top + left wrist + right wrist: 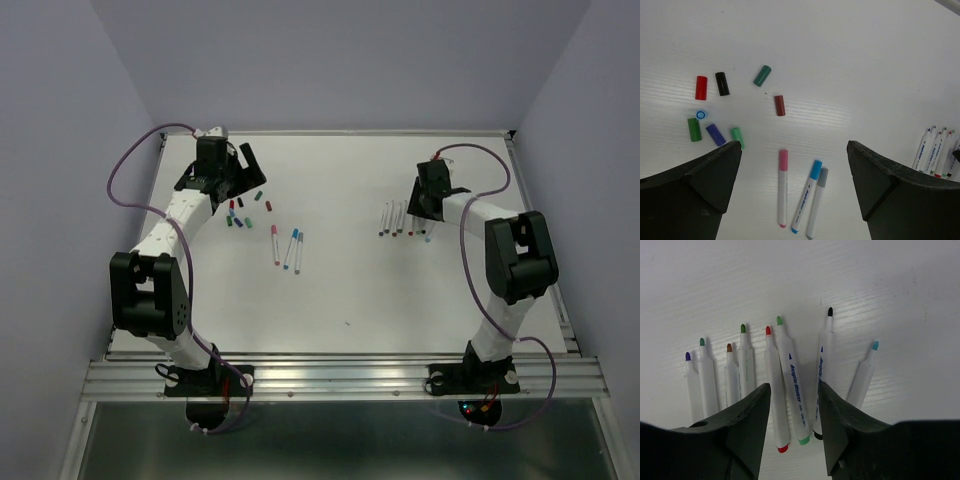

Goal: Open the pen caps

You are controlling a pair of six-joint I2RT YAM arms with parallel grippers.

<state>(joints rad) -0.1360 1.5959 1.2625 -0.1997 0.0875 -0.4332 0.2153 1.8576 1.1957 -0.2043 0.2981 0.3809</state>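
Several loose pen caps point(722, 83) lie in a cluster on the white table: red, black, teal, brown, blue, green, purple and light green; they also show in the top view point(243, 213). Three pens still wear caps: pink point(783, 187), blue point(806, 196) and grey point(817, 202). My left gripper point(794, 147) is open wide and empty above them, near the caps point(240, 165). Several uncapped pens point(792, 380) lie side by side, tips away; they also show in the top view point(405, 218). My right gripper point(794, 387) is open just over their rear ends, holding nothing.
The uncapped row also shows at the right edge of the left wrist view point(935, 152). The table point(350, 290) has a raised rim at the back and sides. Lilac walls enclose it.
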